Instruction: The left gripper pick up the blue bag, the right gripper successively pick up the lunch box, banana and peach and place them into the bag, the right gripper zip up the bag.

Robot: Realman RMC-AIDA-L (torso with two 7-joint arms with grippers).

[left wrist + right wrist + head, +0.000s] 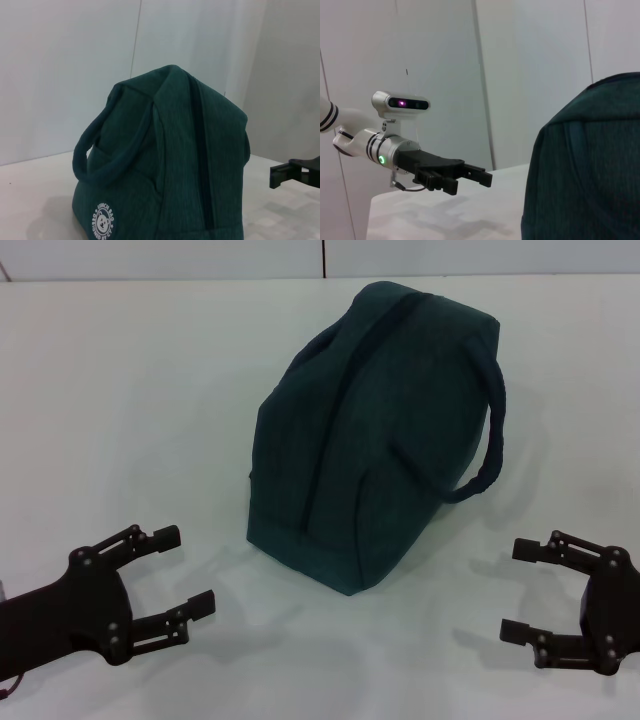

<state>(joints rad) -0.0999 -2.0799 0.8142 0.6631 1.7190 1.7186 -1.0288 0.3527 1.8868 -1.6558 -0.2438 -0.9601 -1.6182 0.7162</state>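
Bag (pixel 370 430) upright, zipped, on tabletop (pixel 130 390). Left tool (pixel 185 570) and right tool (pixel 522 590) both wide open, empty, flanking it. Likely finished; keep clear.

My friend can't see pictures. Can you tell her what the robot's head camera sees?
A dark blue-green bag stands upright in the middle of a white table, its top closed and a handle looping out on one side. Two black robot claws wait open near the front edge, the left gripper and the right gripper, neither touching the bag.
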